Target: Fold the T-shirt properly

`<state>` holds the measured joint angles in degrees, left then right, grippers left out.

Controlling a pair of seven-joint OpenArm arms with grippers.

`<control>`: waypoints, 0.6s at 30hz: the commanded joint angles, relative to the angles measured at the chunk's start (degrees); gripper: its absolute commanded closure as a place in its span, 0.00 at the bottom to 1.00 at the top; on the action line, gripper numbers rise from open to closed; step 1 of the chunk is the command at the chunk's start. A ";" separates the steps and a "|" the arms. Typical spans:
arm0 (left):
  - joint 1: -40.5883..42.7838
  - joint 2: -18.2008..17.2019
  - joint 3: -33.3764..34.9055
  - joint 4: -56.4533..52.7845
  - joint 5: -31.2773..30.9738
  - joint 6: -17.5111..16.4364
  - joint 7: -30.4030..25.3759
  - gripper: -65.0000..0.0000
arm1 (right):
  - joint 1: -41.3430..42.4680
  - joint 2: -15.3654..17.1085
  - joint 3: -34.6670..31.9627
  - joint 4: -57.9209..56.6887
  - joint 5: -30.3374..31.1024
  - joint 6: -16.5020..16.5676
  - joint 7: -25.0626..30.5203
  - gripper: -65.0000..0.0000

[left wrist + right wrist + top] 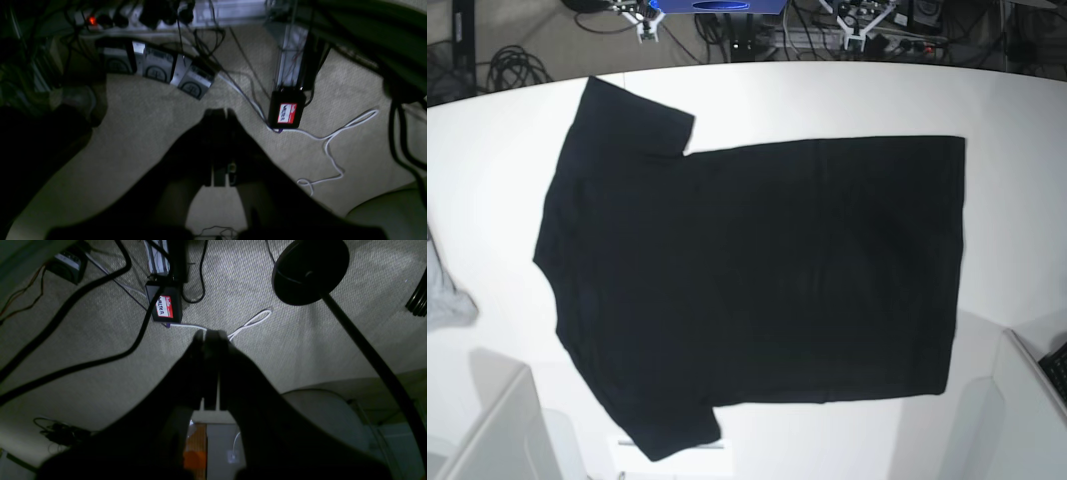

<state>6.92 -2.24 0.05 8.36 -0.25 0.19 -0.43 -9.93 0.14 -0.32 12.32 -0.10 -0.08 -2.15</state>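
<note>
The black T-shirt [757,285] lies spread flat on the white table [1017,200], neck end to the left and hem to the right. One short sleeve points to the far left corner, the other to the near left edge. No print shows on the upper side. My left gripper [220,115] is shut with nothing in it and hangs over carpet floor, away from the shirt. In the right wrist view my right gripper [211,335] is likewise shut and empty above the floor. Neither gripper is over the table in the base view.
A small light-grey cloth [442,295] lies at the table's left edge. White box-like edges stand at the near left [497,430] and near right [1017,410]. Under the grippers the floor carries cables, a black box with a red label [287,111], and a round black stand base [310,270].
</note>
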 commanded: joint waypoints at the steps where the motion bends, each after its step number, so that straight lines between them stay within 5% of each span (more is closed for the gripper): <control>1: 0.86 -0.18 -0.01 0.12 0.03 0.21 0.03 1.00 | -0.57 0.61 0.10 0.21 -0.12 -0.32 0.09 1.00; 18: 14.23 -0.97 0.17 16.91 0.47 0.21 -0.06 1.00 | -11.12 0.78 0.36 11.73 0.05 -0.23 0.09 1.00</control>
<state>20.29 -2.61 0.10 25.06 0.01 0.10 -0.40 -20.21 0.78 -0.19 23.88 -0.19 -0.12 -1.91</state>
